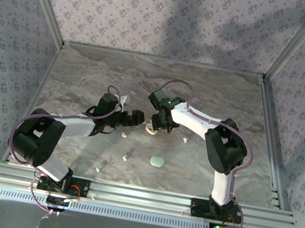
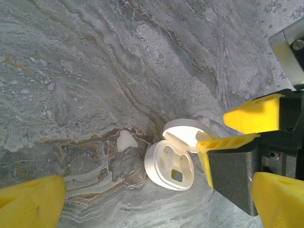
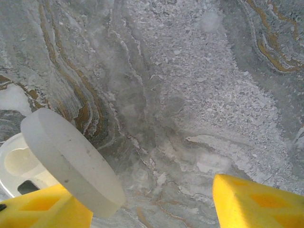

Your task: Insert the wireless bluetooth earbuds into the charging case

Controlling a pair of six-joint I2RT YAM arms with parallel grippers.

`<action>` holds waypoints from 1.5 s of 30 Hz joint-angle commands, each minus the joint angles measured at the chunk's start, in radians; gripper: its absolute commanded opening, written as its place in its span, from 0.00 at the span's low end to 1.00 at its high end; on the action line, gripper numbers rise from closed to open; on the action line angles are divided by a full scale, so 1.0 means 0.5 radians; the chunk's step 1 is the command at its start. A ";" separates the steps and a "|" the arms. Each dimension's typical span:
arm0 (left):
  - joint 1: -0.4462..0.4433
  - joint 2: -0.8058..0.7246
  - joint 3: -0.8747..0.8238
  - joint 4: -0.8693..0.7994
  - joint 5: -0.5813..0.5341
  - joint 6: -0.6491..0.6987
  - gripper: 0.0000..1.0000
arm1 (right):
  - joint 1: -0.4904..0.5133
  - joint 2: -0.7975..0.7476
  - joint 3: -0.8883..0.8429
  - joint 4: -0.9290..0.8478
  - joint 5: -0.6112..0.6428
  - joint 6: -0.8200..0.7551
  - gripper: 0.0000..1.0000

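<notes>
The left gripper (image 1: 136,117) hung wide open and empty just beside the open charging case (image 2: 168,167) — best pinched gently, centred — while the right gripper (image 1: 161,123), jaws apart and holding nothing, stood against the case's far side.

Open charging case (image 3: 16,166) at the left edge, right gripper (image 3: 152,209) spread over marble.
The case's round white lid (image 3: 71,161) stands tilted up, thick rim toward the camera, covering part of the base, where a pale hollow and a small dark slot show. One yellow fingertip (image 3: 42,211) lies just beside the lid's lower edge; the other is well apart at lower right, with bare grey, ochre-veined tabletop (image 3: 190,95) between them.
</notes>
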 commanded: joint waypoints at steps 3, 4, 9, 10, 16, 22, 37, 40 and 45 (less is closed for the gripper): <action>0.010 -0.082 -0.025 0.055 -0.007 -0.004 1.00 | -0.005 0.030 0.108 -0.100 0.048 -0.039 0.68; 0.010 -0.090 -0.030 0.057 -0.009 -0.005 1.00 | -0.002 0.024 0.110 -0.101 0.045 -0.039 0.68; 0.010 -0.134 -0.057 0.076 -0.022 0.002 1.00 | 0.025 -0.072 0.044 -0.045 -0.015 -0.030 0.68; 0.010 -0.143 -0.065 0.087 -0.022 0.007 1.00 | 0.033 -0.098 0.025 -0.025 -0.028 -0.026 0.68; 0.004 -0.182 -0.088 0.107 -0.035 0.015 1.00 | 0.048 -0.193 -0.113 0.056 -0.102 -0.010 0.68; -0.003 -0.168 -0.085 0.123 -0.035 0.017 1.00 | 0.050 -0.138 -0.158 0.059 -0.072 -0.039 0.70; -0.009 -0.156 -0.078 0.130 -0.016 0.014 1.00 | 0.023 0.032 -0.013 -0.078 0.144 -0.053 0.71; -0.011 -0.153 -0.080 0.134 -0.010 0.011 1.00 | 0.011 0.033 0.012 -0.090 0.154 -0.062 0.70; -0.012 -0.136 -0.071 0.138 0.007 0.006 1.00 | -0.001 0.027 0.032 -0.092 0.153 -0.075 0.70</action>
